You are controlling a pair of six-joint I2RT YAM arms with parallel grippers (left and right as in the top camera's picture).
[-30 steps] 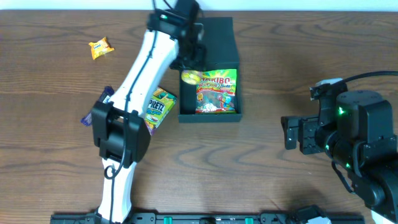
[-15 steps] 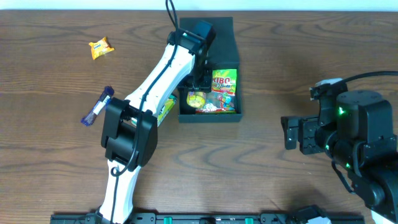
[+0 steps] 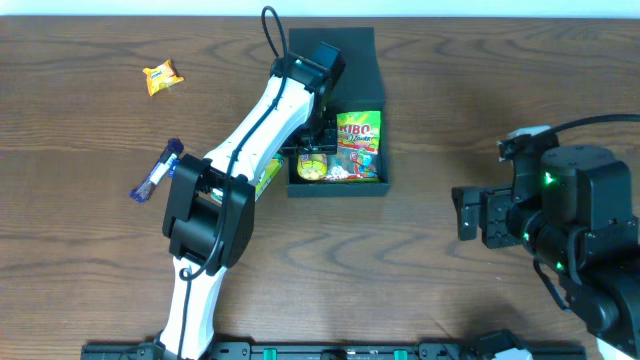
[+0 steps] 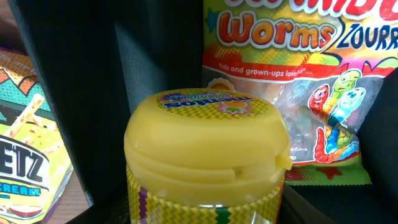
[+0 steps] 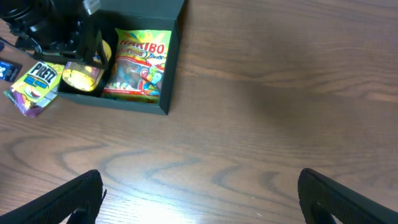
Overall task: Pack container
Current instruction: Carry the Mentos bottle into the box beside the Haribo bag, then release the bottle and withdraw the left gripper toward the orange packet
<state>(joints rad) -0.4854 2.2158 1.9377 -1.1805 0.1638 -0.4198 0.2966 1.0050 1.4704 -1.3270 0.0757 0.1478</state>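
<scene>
The left gripper (image 3: 316, 150) reaches down into the container (image 3: 335, 188), an open dark box toward the far side of the table (image 3: 470, 90). It is closed around a yellow-capped jar (image 4: 205, 143) at the box's left side. The left wrist view hides its fingers but shows the cap's label and "Worms" on the Haribo bag (image 4: 292, 93) just beside the jar. The right gripper (image 5: 199, 186) is spread wide over bare wood, well apart. Only the overhead view shows the orange snack packet (image 3: 161, 77). A pretzel packet (image 5: 37, 84) lies just beside the box's left wall.

in the container (image 3: 365, 75) sit a tub (image 3: 314, 165) and, right of it, a worms bag (image 3: 359, 140).
</scene>
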